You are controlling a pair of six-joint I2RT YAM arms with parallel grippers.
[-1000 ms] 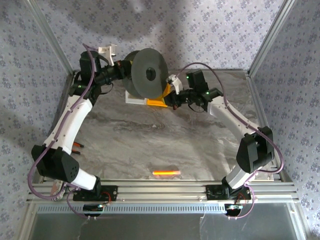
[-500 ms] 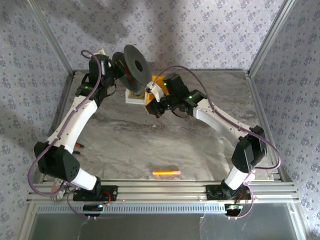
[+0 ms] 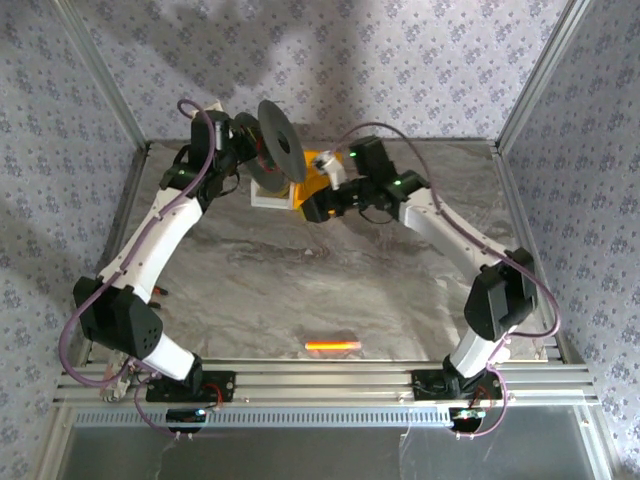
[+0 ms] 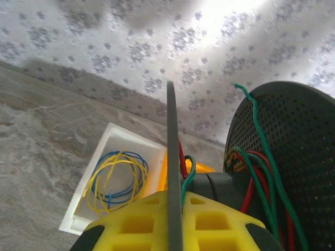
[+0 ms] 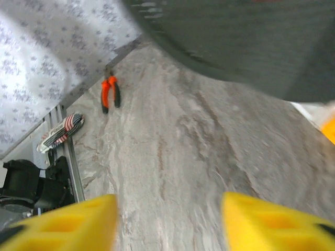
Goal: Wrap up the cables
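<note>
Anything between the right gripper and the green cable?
Likely a spool flange: it hangs dark above the open right gripper, which points toward the table. The green cable sits at the hub between the flanges; the left gripper clamps one flange's edge.

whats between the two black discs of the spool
In the left wrist view, the dark hub of the spool lies there, with green cables and red wire wound over it.
</note>
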